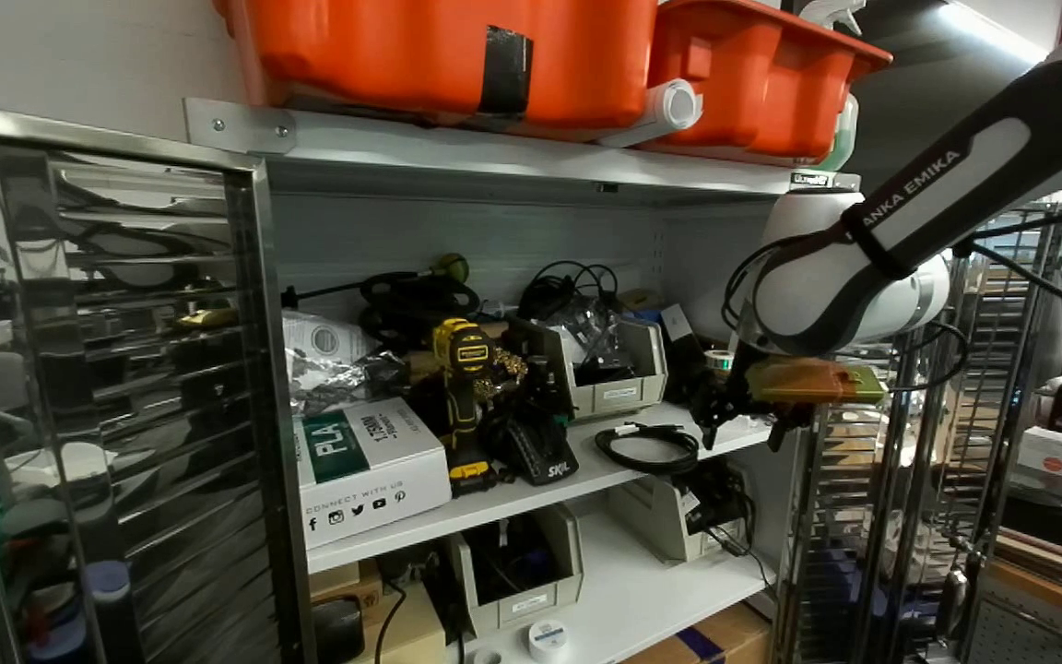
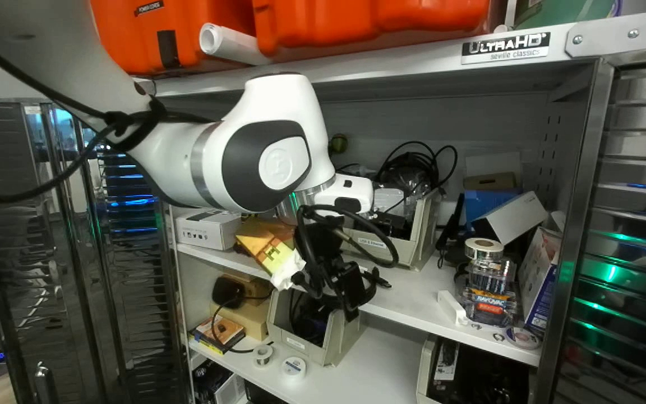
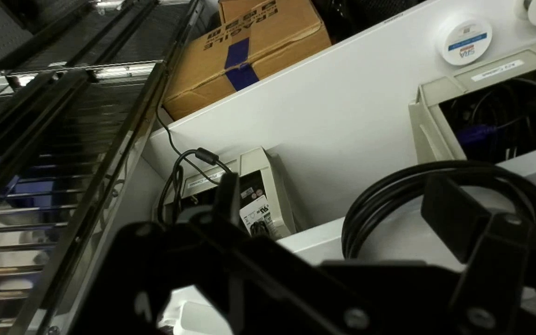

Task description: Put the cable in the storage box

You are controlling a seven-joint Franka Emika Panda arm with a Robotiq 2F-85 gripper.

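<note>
A coiled black cable (image 1: 669, 463) lies on the middle shelf near its front edge. It also shows in the wrist view (image 3: 354, 225), with one finger overlapping the coil's right part. My gripper (image 1: 743, 441) is open, its fingers wide apart in the wrist view (image 3: 342, 207), with nothing held between them. In an exterior view it is just beside the coil, near the shelf edge. A labelled beige storage box (image 1: 646, 391) with cables and bagged items stands behind the coil on the same shelf. It also shows in an exterior view (image 2: 404, 251), where the gripper mostly hides the coil.
Two more beige bins (image 1: 531, 606) (image 1: 669, 526) stand on the lower shelf. A yellow drill (image 1: 464, 369), a black charger (image 1: 540, 452) and a white PLA box (image 1: 374, 503) stand on the middle shelf. Batteries (image 2: 489, 303) sit near the shelf's end. Metal doors flank the cabinet.
</note>
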